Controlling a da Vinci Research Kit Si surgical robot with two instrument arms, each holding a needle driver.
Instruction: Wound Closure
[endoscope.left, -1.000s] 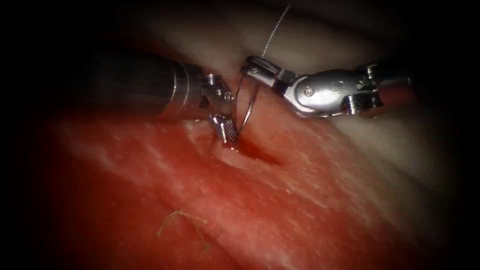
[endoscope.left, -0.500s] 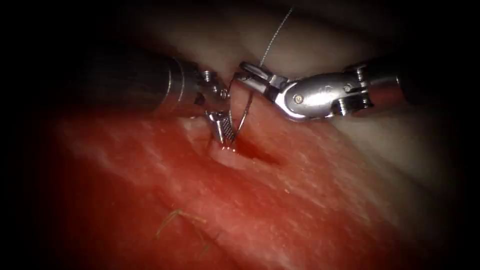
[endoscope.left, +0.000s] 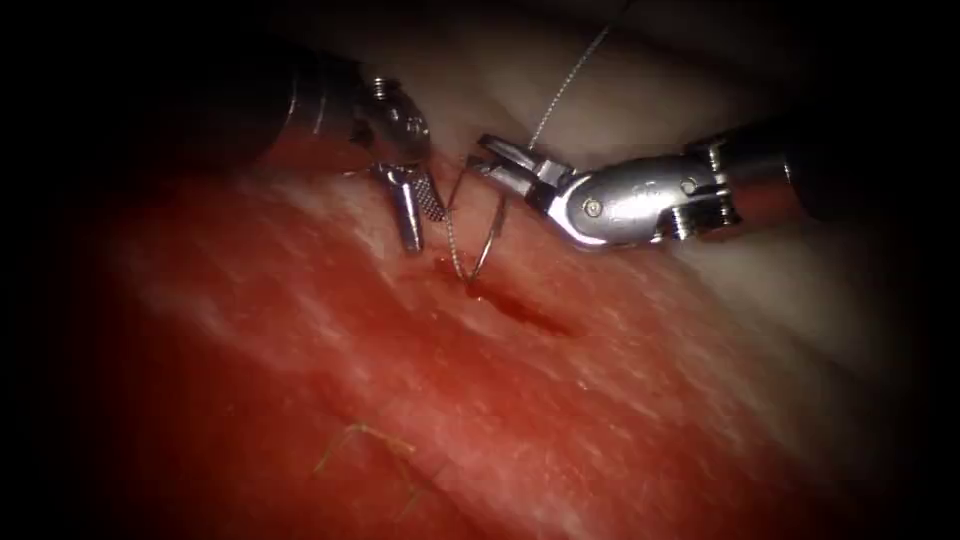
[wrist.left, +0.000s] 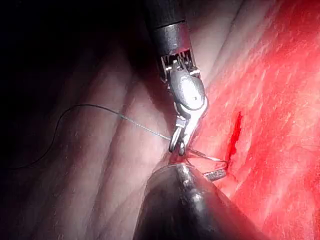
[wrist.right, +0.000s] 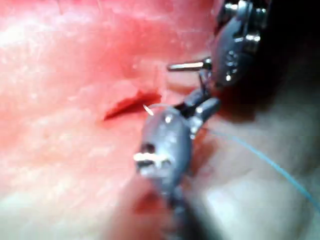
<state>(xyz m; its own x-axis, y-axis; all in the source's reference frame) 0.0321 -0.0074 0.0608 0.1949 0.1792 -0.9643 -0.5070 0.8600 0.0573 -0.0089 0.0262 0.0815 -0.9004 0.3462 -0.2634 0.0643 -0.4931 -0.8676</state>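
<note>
Endoscope view: the right end effector (endoscope.left: 492, 160) enters from the right and is clamped on the needle (endoscope.left: 487, 247) near its thread end, at the top of the curve. From that grip the needle arcs downward; its lowest part meets the tissue (endoscope.left: 620, 400) at the upper-left end of the cut (endoscope.left: 520, 310). Whether the tip is seated in the tissue or only touches the surface cannot be told. A second thin strand, the thread, rises from the tissue past the left tool's tips to the right tool's jaws.

The thread (endoscope.left: 570, 80) leaves the right tool's jaws and runs up and to the right, away from the tissue.

The left end effector (endoscope.left: 415, 215) stands on the left side of the cut, pointing down at the tissue. Its jaws are slightly apart and hold nothing; the ridged inner face of one jaw is visible. Its tips sit just beside the needle without touching it. Compared with half a second ago, this tool has lifted up and to the left, away from the cut's edge where it stood before. The right tool has kept its grip and position.

Left wrist view: the right end effector (wrist.left: 179, 145) hangs over the tissue beside the cut (wrist.left: 234, 135), with the thread (wrist.left: 100, 107) trailing off sideways.

Right wrist view: the right end effector (wrist.right: 197, 107) lies next to the cut (wrist.right: 131, 104), and the thread (wrist.right: 265, 160) runs away from it.

Red fluid (endoscope.left: 490, 295) wets the cut. A pale cut end of thread (endoscope.left: 360, 440) lies on the tissue toward its near edge, well apart from both tools.
</note>
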